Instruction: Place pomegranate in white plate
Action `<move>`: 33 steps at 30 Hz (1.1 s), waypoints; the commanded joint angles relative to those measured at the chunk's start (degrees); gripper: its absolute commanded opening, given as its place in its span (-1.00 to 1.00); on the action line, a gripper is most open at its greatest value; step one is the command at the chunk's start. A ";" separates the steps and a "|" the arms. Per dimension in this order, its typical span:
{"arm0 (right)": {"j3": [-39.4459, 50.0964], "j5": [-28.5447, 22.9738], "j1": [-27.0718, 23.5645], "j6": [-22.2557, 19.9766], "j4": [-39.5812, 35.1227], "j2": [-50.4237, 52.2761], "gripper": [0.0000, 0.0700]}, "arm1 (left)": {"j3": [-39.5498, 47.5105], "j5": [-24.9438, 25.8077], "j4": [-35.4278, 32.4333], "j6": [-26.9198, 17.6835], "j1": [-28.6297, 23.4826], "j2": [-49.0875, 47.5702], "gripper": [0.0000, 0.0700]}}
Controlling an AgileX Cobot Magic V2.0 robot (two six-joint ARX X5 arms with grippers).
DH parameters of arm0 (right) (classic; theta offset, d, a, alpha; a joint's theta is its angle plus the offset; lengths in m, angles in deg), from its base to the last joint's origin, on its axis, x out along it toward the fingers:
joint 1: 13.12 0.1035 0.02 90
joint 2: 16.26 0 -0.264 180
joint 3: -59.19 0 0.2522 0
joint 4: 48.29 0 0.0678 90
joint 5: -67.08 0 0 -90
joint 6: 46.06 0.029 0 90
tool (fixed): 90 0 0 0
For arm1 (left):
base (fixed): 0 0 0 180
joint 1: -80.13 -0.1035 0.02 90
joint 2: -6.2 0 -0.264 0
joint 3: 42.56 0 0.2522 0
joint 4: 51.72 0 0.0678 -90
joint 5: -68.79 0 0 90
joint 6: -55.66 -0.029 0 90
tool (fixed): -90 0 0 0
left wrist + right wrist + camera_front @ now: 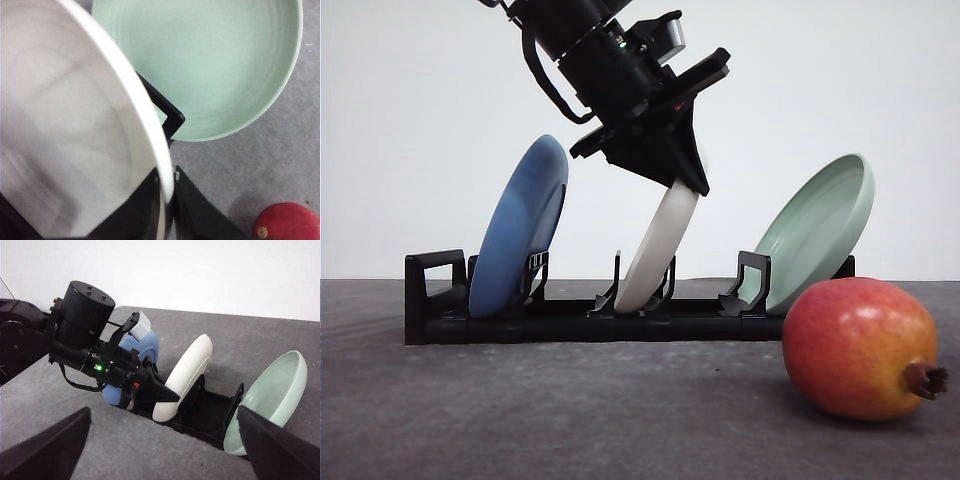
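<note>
Plain white wall (420,120) behind; dark grey, matte, slightly speckled tabletop (520,410) across the foreground. Even, soft light, faint shadows.

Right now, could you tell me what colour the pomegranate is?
The pomegranate is red blending to yellow-orange, with a dark brown crown; the front view shows it best.

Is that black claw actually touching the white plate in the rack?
Touching. In the left wrist view, the left gripper has a finger on each side of the white plate rim, pressed against it.
</note>
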 commanded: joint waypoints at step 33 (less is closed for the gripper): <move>-1.20 0.07 0.31 0.83 0.25 -0.22 0.70 | -1.16 -24.30 29.73 1.16 31.18 -26.19 -0.98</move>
